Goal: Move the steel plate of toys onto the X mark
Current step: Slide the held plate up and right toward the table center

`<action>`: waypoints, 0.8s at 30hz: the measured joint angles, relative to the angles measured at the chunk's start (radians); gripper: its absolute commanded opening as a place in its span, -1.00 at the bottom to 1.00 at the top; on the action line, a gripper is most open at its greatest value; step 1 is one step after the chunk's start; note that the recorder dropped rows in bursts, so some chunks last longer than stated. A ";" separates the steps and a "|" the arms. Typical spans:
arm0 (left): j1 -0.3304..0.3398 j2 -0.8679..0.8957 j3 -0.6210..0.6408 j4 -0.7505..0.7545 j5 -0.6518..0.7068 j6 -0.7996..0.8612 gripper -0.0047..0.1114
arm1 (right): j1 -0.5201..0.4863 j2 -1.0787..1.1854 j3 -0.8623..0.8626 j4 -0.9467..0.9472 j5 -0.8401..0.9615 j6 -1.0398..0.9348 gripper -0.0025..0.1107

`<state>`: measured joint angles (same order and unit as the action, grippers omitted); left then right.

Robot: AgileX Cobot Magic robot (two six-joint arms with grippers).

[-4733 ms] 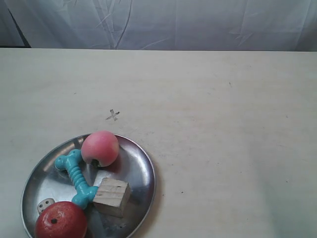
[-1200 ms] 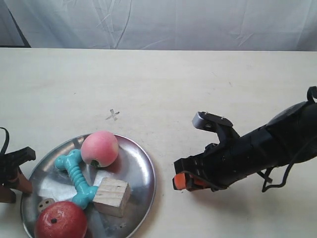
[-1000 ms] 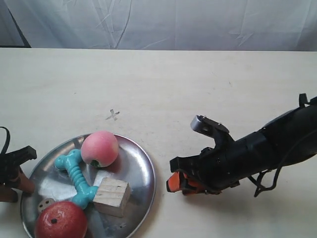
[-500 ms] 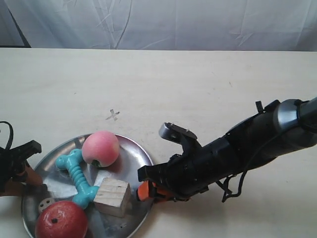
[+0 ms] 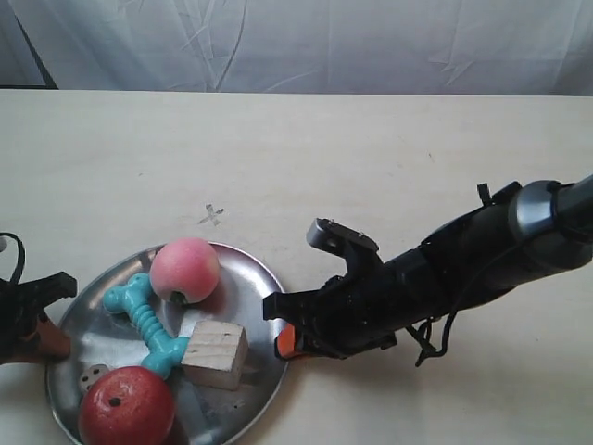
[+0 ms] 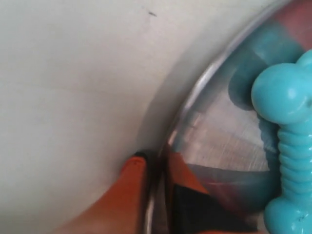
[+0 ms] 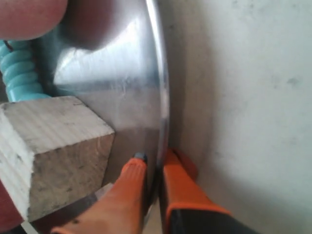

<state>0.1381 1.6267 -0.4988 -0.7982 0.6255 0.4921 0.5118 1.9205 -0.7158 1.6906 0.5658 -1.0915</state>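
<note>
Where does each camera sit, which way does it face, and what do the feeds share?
Exterior: above the table, angled down on the steel plate, X mark and both arms.
Left wrist: behind the left tool, facing the plate rim and teal bone; orange fingers show.
Right wrist: behind the right tool, facing the rim and wooden cube; orange fingers show.
Shared: all three show the plate.

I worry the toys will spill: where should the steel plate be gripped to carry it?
Grip the steel plate by its raised rim, at two opposite sides, approaching from outside. It is wide and shallow, and toys fill its middle; left claw and right claw each pinch the rim so.
</note>
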 measured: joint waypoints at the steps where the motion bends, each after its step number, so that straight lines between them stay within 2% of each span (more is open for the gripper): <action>1: 0.000 0.003 0.000 -0.008 -0.002 0.018 -0.92 | -0.002 0.000 -0.007 -0.002 -0.004 0.000 -0.97; 6: 0.000 0.017 -0.051 -0.035 -0.014 0.053 -0.92 | -0.004 0.005 -0.067 -0.054 -0.053 0.051 -0.97; 12: 0.000 0.047 -0.329 -0.067 0.025 0.061 -0.92 | -0.095 0.025 -0.304 -0.328 -0.066 0.354 -0.97; 15: -0.002 0.164 -0.474 -0.067 0.041 0.030 -0.92 | -0.157 0.108 -0.490 -0.482 0.026 0.536 -0.97; 17: -0.028 0.255 -0.545 -0.060 0.036 0.028 -0.92 | -0.172 0.171 -0.582 -0.587 0.060 0.629 -0.97; 20: -0.069 0.359 -0.597 -0.023 0.026 0.024 -0.92 | -0.184 0.248 -0.662 -0.735 0.118 0.758 -0.97; 24: -0.084 0.393 -0.607 -0.015 0.024 0.043 -0.92 | -0.187 0.288 -0.670 -0.781 0.146 0.803 -0.97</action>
<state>0.0540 2.0194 -1.1057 -0.8128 0.6492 0.5355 0.3244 2.2080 -1.3859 0.9091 0.7120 -0.2888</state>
